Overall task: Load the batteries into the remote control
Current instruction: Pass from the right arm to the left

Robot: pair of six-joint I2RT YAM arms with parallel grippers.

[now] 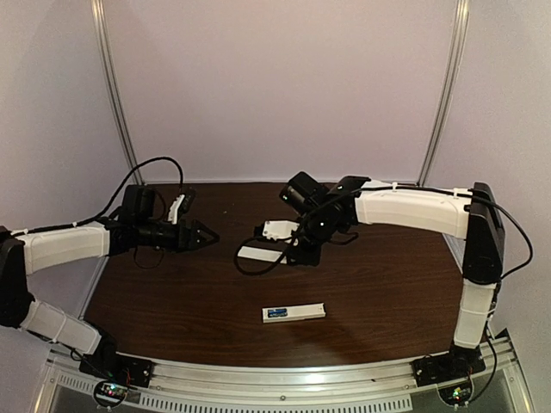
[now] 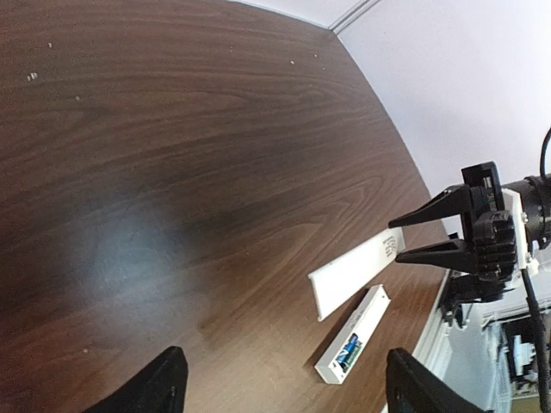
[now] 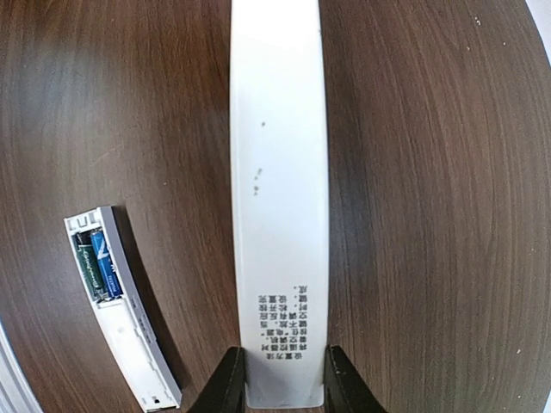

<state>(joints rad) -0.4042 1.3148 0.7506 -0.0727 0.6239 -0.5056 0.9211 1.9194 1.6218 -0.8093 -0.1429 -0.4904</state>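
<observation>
The white remote control [image 1: 294,313] lies on the brown table, front centre, with its recess facing up. Two batteries [image 1: 275,312] sit side by side in the recess at its left end; one shows as blue and the other as dark green in the right wrist view [image 3: 96,262] and the left wrist view [image 2: 348,351]. My right gripper [image 1: 288,253] is shut on one end of the flat white cover strip [image 3: 280,198], beyond the remote [image 3: 120,310]. The strip carries small black print near the fingers [image 3: 225,383]. My left gripper [image 1: 207,234] is open and empty, to the left of the strip [image 2: 355,273].
The table's metal front rail [image 1: 284,379] runs below the remote. Black cables [image 1: 250,262] hang by the right gripper and loop over the left arm [image 1: 155,168]. Pale walls enclose the table at the back and on both sides.
</observation>
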